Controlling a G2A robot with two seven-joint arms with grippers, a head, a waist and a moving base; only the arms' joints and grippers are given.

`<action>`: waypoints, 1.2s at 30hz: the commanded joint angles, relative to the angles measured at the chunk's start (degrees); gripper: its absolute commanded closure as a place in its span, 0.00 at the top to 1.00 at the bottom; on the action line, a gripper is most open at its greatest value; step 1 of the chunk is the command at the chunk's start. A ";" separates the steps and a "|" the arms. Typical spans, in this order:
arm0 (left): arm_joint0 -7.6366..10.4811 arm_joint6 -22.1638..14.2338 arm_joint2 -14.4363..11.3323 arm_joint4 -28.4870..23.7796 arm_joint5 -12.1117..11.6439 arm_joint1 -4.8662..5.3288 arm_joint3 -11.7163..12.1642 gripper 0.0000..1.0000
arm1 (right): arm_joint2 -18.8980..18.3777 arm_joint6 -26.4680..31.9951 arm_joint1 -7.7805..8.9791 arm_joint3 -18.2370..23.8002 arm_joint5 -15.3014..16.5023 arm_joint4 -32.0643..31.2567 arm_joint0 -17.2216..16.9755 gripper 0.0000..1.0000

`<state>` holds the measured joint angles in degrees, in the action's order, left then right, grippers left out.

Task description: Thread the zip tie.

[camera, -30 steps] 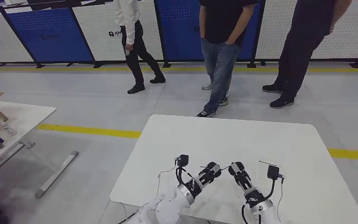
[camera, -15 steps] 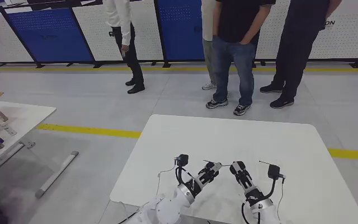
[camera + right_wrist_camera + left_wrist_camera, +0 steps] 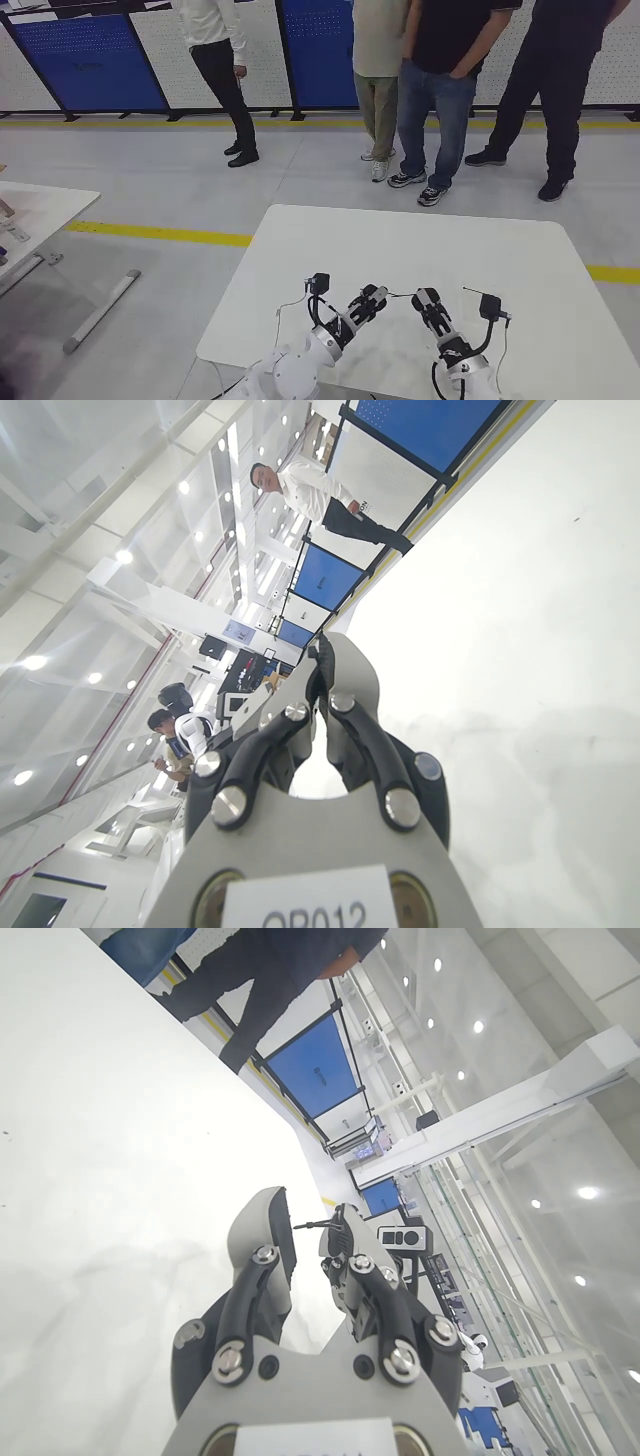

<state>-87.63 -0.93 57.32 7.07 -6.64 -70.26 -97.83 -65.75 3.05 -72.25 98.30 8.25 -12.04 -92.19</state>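
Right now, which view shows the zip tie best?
Left wrist view: the zip tie is a clear black strip between the left hand's open fingers. Top view gives a faint line between the hands; right wrist view, a nub at the right hand's shut tips.

The left gripper [image 3: 310, 1208] and the right gripper [image 3: 320, 650] both had pale grey fingers [image 3: 250, 1228] with black ribbed pads, black linkage bars pinned by round silver screws [image 3: 266, 1254], and a grey base plate bearing a white label [image 3: 310, 895]. The arms [image 3: 320, 348] were white with black joints, and thin black cables looped to small black wrist cameras [image 3: 320, 284].
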 commanded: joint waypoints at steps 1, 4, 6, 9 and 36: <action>0.05 -0.07 -0.03 -0.03 0.02 -0.02 0.08 0.09 | 0.02 0.05 -0.03 0.01 -0.10 -0.11 0.03 0.00; 0.15 -0.18 -0.10 -0.05 0.03 -0.06 0.21 0.00 | -0.01 0.12 -0.09 0.01 -0.08 -0.19 0.05 0.00; 0.21 -0.24 -0.15 -0.06 0.03 -0.09 0.26 0.00 | -0.05 0.16 -0.11 0.02 -0.08 -0.28 0.05 0.00; 0.34 -0.37 -0.28 0.03 0.03 -0.13 0.40 0.00 | -0.08 0.20 -0.16 0.02 -0.08 -0.29 0.03 0.00; -1.25 3.40 1.66 -7.12 4.79 -0.61 -4.16 0.00 | -1.03 2.90 -0.11 -1.06 1.90 -0.85 -0.50 1.00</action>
<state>-88.88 2.45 58.98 -0.05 -1.84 -70.87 -101.99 -66.77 5.95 -72.37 97.24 10.15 -12.89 -92.68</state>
